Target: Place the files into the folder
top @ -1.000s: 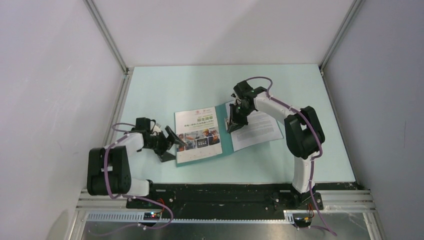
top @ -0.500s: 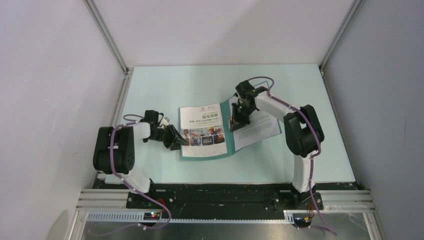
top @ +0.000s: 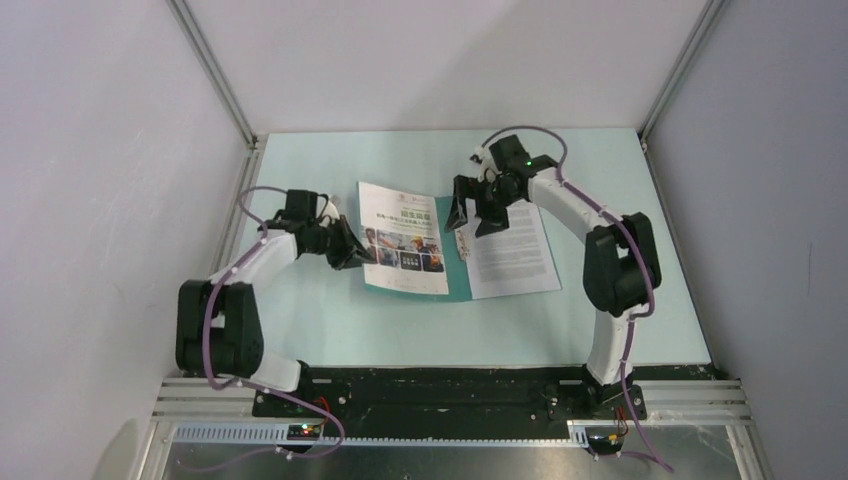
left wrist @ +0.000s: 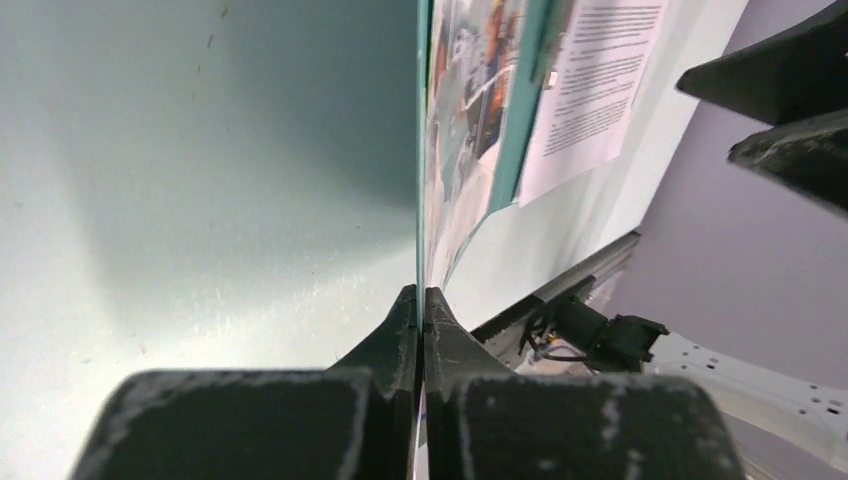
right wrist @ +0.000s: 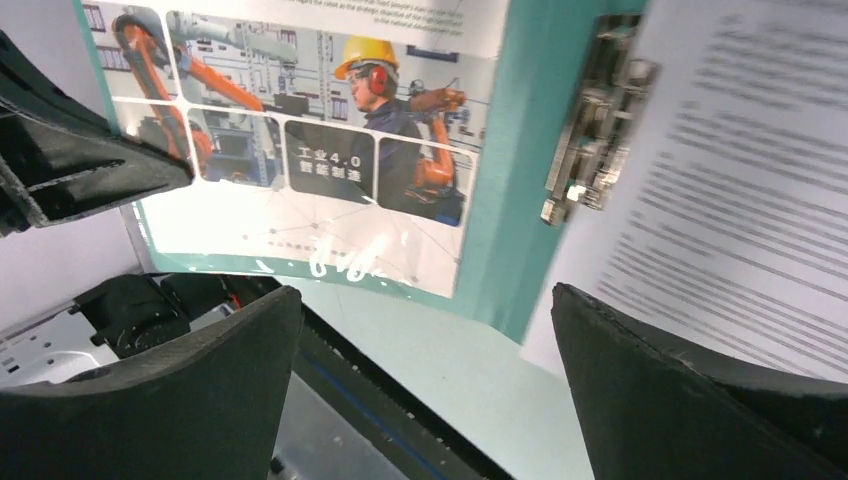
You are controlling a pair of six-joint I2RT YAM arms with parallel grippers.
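On the pale green table (top: 400, 330), you have the folder (top: 456, 278) lying open. The brochure page (top: 405, 240) covers its left half and the text sheet (top: 510, 255) its right, with the metal clip (right wrist: 590, 110) on the spine between them. Your left gripper (left wrist: 420, 310) is pinched tight on the folder's left edge, while your right gripper (top: 475, 210) hangs over the spine with its jaws spread wide, gripping nothing.

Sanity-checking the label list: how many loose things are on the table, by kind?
paper sheets: 2 (brochure, text page)
folder: 1
metal clip: 1
total: 4
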